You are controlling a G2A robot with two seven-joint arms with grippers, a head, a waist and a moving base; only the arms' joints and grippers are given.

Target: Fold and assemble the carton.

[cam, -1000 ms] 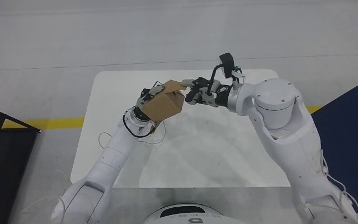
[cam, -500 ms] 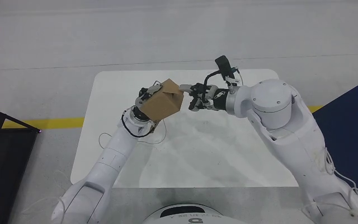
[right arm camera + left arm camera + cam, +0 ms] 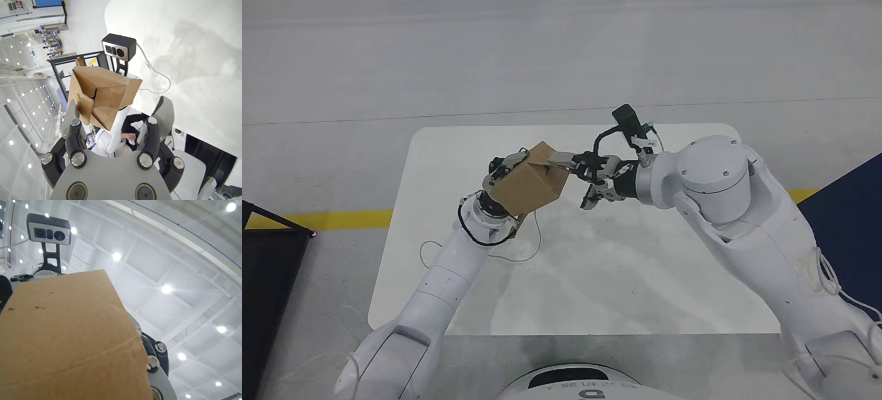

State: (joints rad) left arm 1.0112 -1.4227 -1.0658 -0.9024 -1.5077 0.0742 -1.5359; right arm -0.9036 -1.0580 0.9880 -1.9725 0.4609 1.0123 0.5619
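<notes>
Carton (image 3: 535, 182) clamped in left gripper (image 3: 504, 172) clear of table (image 3: 642, 280), flap end (image 3: 88, 106) turned to 3 o'clock for tucking by right gripper (image 3: 582, 172), jaws apart.

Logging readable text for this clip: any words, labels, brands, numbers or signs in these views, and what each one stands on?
Brown cardboard carton: its visible faces are plain, no print.
Small white cable tag: too small to read.
Wall panel with coloured buttons in the room behind: too small to read.
No text here can be quoted.
</notes>
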